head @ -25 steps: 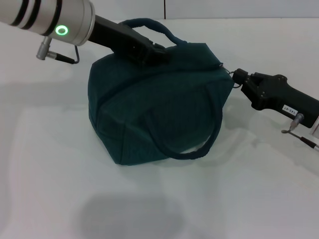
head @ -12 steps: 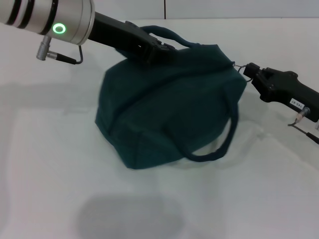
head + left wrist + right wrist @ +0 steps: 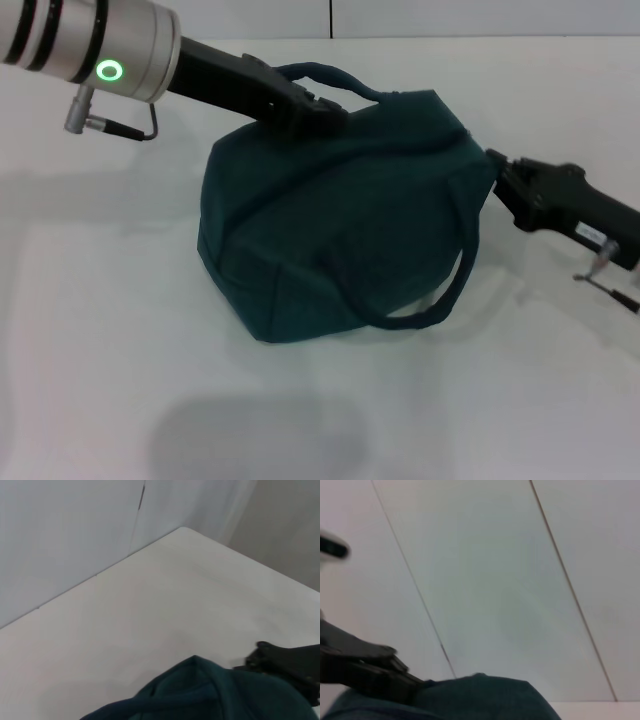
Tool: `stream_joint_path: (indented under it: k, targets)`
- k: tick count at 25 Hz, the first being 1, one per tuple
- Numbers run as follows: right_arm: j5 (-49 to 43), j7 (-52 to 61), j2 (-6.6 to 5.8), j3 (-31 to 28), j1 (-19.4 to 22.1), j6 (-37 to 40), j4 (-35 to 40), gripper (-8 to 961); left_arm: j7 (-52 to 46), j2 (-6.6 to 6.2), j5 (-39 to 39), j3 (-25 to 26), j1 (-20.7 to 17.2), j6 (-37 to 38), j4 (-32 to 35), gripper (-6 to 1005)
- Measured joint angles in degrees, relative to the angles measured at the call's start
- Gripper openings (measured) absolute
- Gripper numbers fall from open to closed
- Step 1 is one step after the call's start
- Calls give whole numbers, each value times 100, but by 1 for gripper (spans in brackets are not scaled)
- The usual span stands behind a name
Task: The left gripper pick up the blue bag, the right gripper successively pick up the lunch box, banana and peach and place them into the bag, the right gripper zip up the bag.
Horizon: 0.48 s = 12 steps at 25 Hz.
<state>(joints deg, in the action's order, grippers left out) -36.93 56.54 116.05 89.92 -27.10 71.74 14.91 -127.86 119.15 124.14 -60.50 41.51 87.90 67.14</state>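
The blue bag (image 3: pixel 340 230) sits bulging on the white table, one handle drooping at the front and the other arching at the back. My left gripper (image 3: pixel 322 110) is shut on the bag's top edge beside the rear handle. My right gripper (image 3: pixel 495 170) presses against the bag's right end, and the zip pull is hidden there. The left wrist view shows the bag's top (image 3: pixel 210 695) with the right gripper (image 3: pixel 252 661) beyond it. The right wrist view shows the bag (image 3: pixel 470 700) and the left gripper (image 3: pixel 415 684). The lunch box, banana and peach are out of view.
The white table (image 3: pixel 110 330) spreads out on all sides of the bag. Its far edge meets a pale wall (image 3: pixel 450 15). A thin cable and metal plug (image 3: pixel 600 275) hang by the right arm.
The bag slid to the right with both grippers, then settled. The right gripper has dropped slightly against the bag's end, and the ring pull seen at its tip no longer shows.
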Motion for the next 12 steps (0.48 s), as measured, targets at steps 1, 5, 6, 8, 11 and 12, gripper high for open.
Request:
stream_joint_path:
  k: [1,5,6,8,11,12]
  targets:
    - [0,49,-6,22,67,122,-2,32,22,-2,0,11,-21,0,3,51]
    - [-3,157,-28,249,284,677,-6,33,101,-19,-9,170,-94,-30,4,51]
    - [-6,161,-30,279,308,736,-6,34,125,-19,-11,229,-107,-32,4,51]
    - [1,196,-32,287,330,779,-6,34,196,-8,-27,400,-140,-34,4,50]
    - [25,221,-44,269,332,673,-10,35,322,14,-165,615,-170,-36,-27,50]
    - [35,227,-48,267,315,538,-12,35,397,15,-323,706,-193,-39,-69,50]
